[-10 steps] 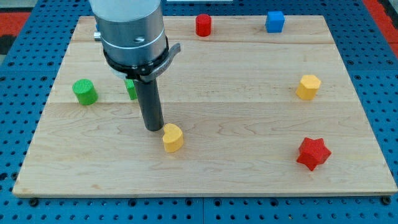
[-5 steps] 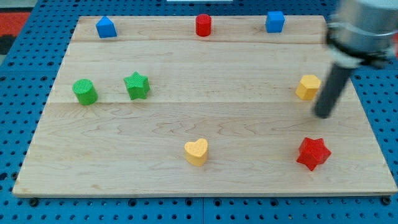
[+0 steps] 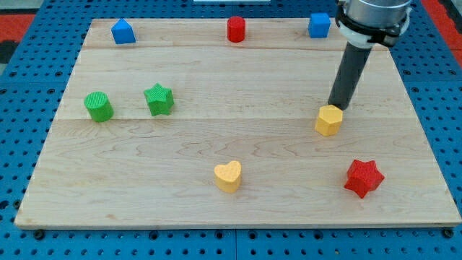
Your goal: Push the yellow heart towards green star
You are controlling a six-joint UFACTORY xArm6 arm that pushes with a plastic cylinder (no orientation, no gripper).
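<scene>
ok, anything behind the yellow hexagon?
My tip sits just behind the yellow hexagon, at its top-right edge. Contact can't be confirmed; the board right under the tip is hidden.

The yellow heart (image 3: pixel 228 175) lay flat on the wooden board, low in the view and slightly left of centre, its lobes toward the view's top and its point toward the bottom. Its side faces showed a darker orange-yellow tone. The green star (image 3: pixel 159 99) sat flat at the view's left, in the upper half of the board. It stood well apart from the heart, up and to the left of it. Neither block touched any other.
</scene>
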